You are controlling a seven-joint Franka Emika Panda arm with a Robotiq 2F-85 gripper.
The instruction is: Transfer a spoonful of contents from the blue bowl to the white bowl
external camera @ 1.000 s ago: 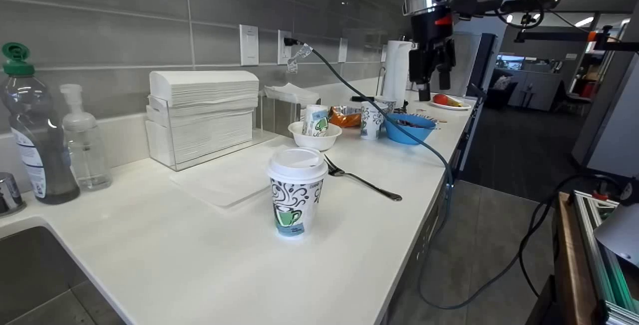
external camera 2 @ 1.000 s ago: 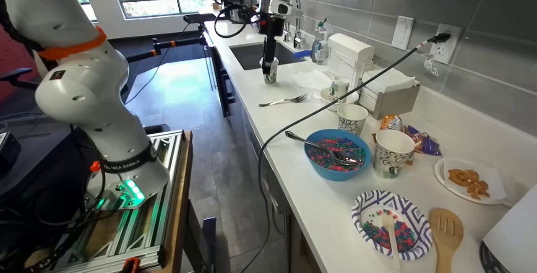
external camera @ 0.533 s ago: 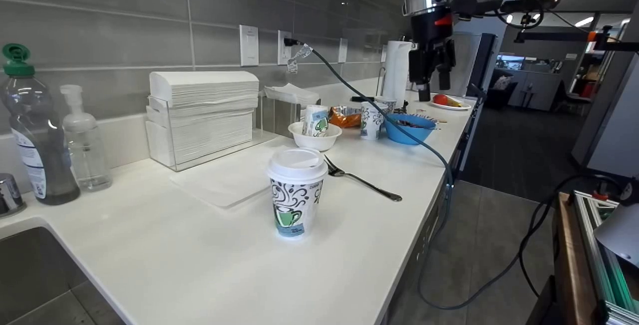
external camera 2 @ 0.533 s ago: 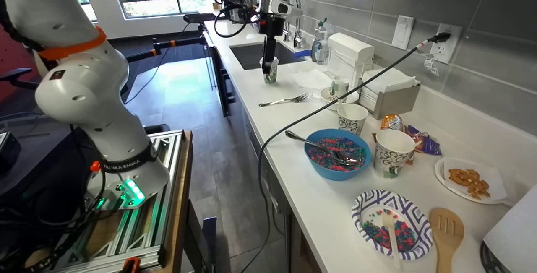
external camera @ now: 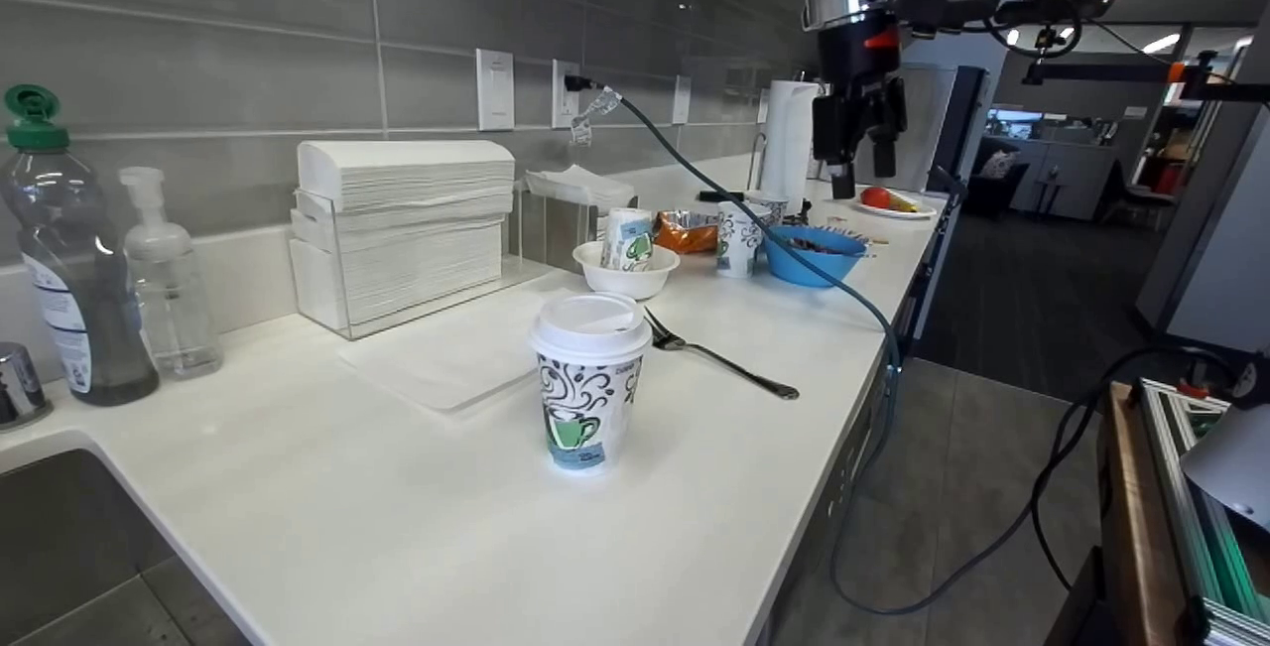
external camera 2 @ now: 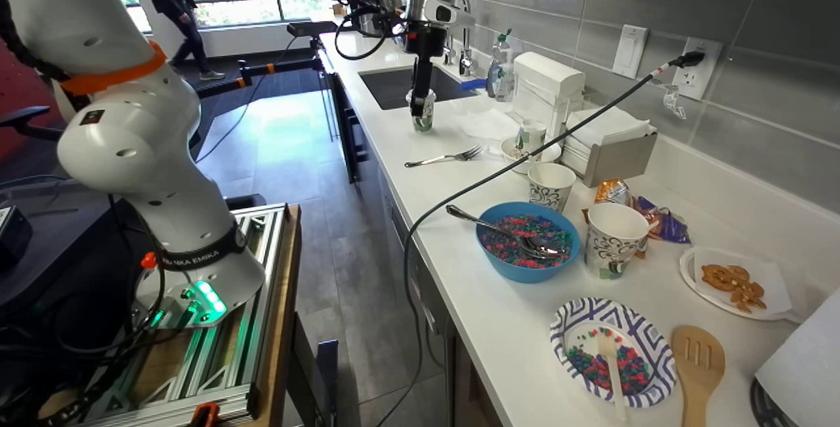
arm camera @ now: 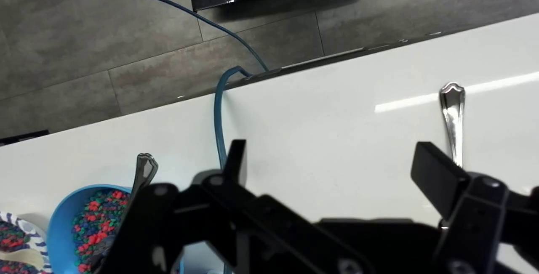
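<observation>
In both exterior views the blue bowl (external camera 2: 528,273) stands on the counter, filled with small red, green and blue bits. A metal spoon (external camera 2: 462,212) leans in it, its handle over the rim; the wrist view shows the blue bowl (arm camera: 59,236) and that handle (arm camera: 146,168) at lower left, partly behind the gripper. The white bowl (external camera: 627,283) sits nearer the wall with a paper cup tipped inside; I cannot see it in the wrist view. My gripper (arm camera: 332,158) hangs high above the counter, open, only bare countertop showing between its fingers.
A dark cable (external camera 2: 482,181) slants across the counter, close over the blue bowl. A fork (external camera: 729,365), a lidded cup (external camera: 592,398) and napkins (external camera: 407,229) lie toward the sink. Paper cups (external camera 2: 617,243), a patterned plate (external camera 2: 564,342) and a wooden spatula (external camera 2: 697,361) stand around the blue bowl.
A person now walks past in the background near the window. The arm, the gripper and the things on the counter have not visibly moved.
</observation>
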